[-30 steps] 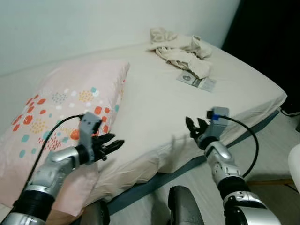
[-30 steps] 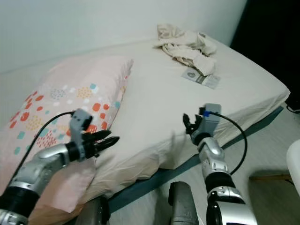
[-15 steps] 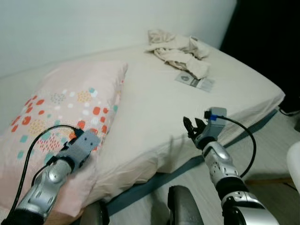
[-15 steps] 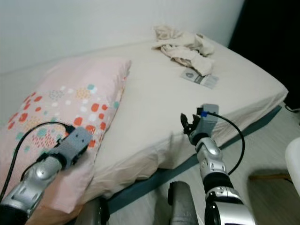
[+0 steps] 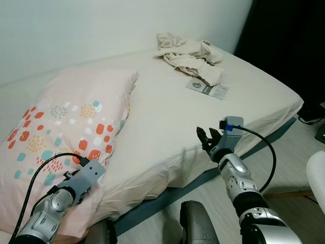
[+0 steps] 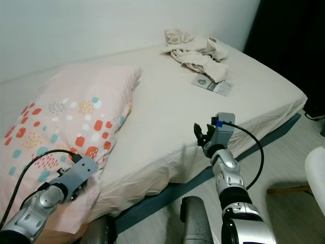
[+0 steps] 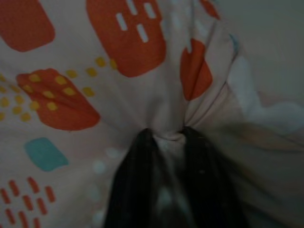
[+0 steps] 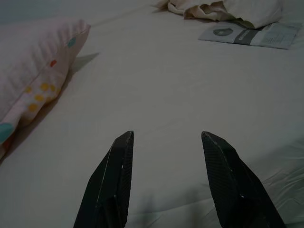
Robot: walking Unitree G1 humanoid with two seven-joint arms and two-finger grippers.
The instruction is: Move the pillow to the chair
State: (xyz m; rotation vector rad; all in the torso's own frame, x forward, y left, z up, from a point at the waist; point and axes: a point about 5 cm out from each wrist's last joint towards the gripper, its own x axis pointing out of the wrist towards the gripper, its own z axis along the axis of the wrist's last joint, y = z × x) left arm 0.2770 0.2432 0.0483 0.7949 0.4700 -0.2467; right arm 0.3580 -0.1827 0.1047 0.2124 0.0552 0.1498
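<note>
Bed (image 5: 167,117); left pincer (image 7: 164,135) pinching pillow (image 5: 61,132)

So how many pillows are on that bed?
1. The pillow, pink with coloured spots, lies on the bed's left side, its near corner pinched by the left gripper. Others could lie outside the picture.

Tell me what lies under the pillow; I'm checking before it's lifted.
The pillow rests on the bed. The left pincer pinches its fabric. Anything beneath is covered.
</note>
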